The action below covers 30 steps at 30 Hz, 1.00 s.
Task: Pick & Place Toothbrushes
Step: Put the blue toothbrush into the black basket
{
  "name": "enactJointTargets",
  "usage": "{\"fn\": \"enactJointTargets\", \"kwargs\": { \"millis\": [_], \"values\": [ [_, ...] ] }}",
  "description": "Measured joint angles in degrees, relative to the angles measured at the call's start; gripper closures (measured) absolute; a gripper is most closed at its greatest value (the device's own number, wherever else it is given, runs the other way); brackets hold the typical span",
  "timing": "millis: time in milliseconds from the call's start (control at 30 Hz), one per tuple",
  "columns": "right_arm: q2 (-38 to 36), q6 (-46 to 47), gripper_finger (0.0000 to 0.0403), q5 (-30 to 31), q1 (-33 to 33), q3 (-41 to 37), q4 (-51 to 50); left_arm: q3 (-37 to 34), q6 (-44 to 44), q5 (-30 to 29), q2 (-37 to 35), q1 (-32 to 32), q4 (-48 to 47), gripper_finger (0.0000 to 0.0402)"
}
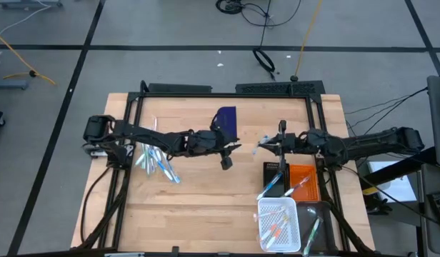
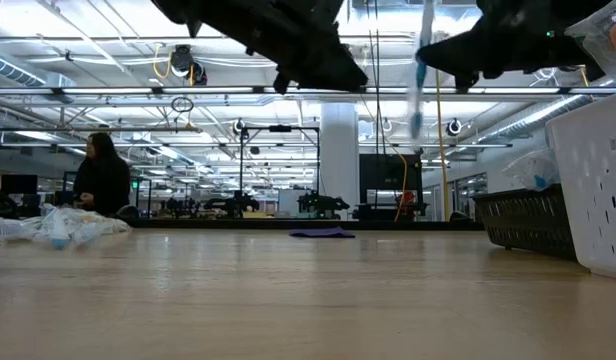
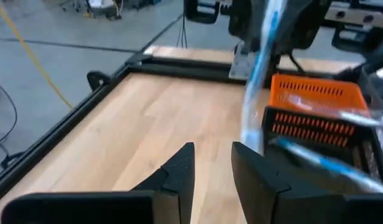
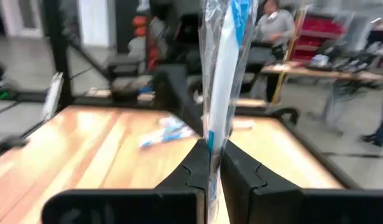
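A wrapped toothbrush (image 4: 224, 68), light blue and white in clear film, stands nearly upright above the middle of the tabletop (image 1: 206, 207), toward its right half. The right gripper (image 4: 215, 163) has its fingers pressed together around the middle of this toothbrush, and it hangs clear of the wood, as the low view shows with the toothbrush (image 2: 420, 70) dangling high over the surface.

The left gripper (image 3: 211, 163) faces it from just beside, near the tabletop's centre, its fingers parted with a narrow gap and nothing between them; the held toothbrush (image 3: 260, 68) shows just ahead of them.

A loose pile of toothbrushes (image 1: 157, 163) lies near the left edge of the tabletop, by the left arm. Toward the right edge sits an orange basket (image 1: 303, 187) with a black basket (image 1: 272, 175) touching its left side, and a toothbrush leans across the two. In front of them, at the near right corner, stands a white basket (image 1: 278, 227) with several toothbrushes inside. A dark blue flat rectangle (image 1: 226, 118) lies near the far edge, about mid-width.

Beyond the table a person (image 2: 101, 178) stands in the room.
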Motion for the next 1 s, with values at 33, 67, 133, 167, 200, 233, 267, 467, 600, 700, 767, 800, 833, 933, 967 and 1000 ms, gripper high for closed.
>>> {"fn": "enactJointTargets", "kwargs": {
  "millis": [33, 67, 133, 167, 200, 233, 267, 467, 600, 700, 767, 800, 833, 933, 967, 1000],
  "values": [
    [-1.29, -0.16, 0.0391, -1.26, -0.02, 0.0, -2.26, 0.0, -0.31, 0.01, -0.68, 0.0, -1.83, 0.0294],
    [-2.64, -0.16, 0.0391, -2.75, 0.06, 0.0, -4.54, 0.0, -0.65, 0.01, -1.19, 0.0, -3.78, 0.0294],
    [-5.2, 0.23, 0.0391, -5.87, 0.61, 0.0, -8.09, 0.04, -1.33, 0.01, -1.4, 0.0, -5.01, 0.0295],
    [-6.44, 0.3, 0.0391, -7.49, 0.87, 0.0, -9.97, 0.04, -1.47, 0.03, -1.4, 0.0, -5.88, 0.0295],
    [-7.6, 0.33, 0.0391, -9.38, 1.12, 0.0, -11.88, 0.02, -1.46, 0.03, -1.32, 0.0, -6.55, 0.0295],
    [-8.75, 0.37, 0.0391, -10.96, 1.35, 0.0, -13.73, 0.02, -1.47, 0.03, -1.22, 0.0, -6.62, 0.0295],
    [-9.9, 0.51, 0.0391, -12.28, 1.52, 0.0, -15.75, 0.02, -1.48, 0.04, -1.21, 0.0, -6.69, 0.0295],
    [-15.65, -2.32, 0.0391, -13.71, 2.68, 0.37, -27.69, 0.02, -1.51, 0.07, -0.88, 0.0, -6.55, 0.0295],
    [-17.67, -3.94, 0.0391, -13.7, 3.5, 1.4, -36.6, 0.02, -1.68, 0.08, -0.9, 0.0, -6.28, 0.0295],
    [-18.24, -5.37, 0.0391, -13.67, 4.47, 1.63, -39.39, 0.02, -1.66, 0.07, -0.9, 0.0, -6.31, 0.0295],
    [-18.24, -6.22, 0.0391, -13.67, 5.22, 1.66, -39.22, 0.02, -1.66, 0.07, -0.9, 0.0, -6.3, 0.0295],
    [-18.25, -6.58, 0.0391, -13.66, 5.72, 1.71, -39.24, 0.02, -1.66, 0.09, -0.9, 0.0, -6.3, 0.0295],
    [-18.24, -6.75, 0.0391, -13.62, 6.26, 1.75, -39.26, 0.02, -1.66, 0.07, -0.9, 0.0, -6.3, 0.0295],
    [-17.82, -7.15, 0.0391, -12.99, 7.89, 1.75, -39.71, 0.02, -1.64, 0.09, -0.9, 0.0, -6.27, 0.0295],
    [-17.54, -7.61, 0.0391, -11.85, 8.58, 1.75, -39.72, 0.02, -1.64, 0.09, -0.9, 0.0, -6.29, 0.0295],
    [-17.33, -8.06, 0.0391, -10.21, 9.24, 1.75, -40.05, 0.02, -1.64, 0.09, -0.9, 0.0, -6.27, 0.0295]
  ]
}}
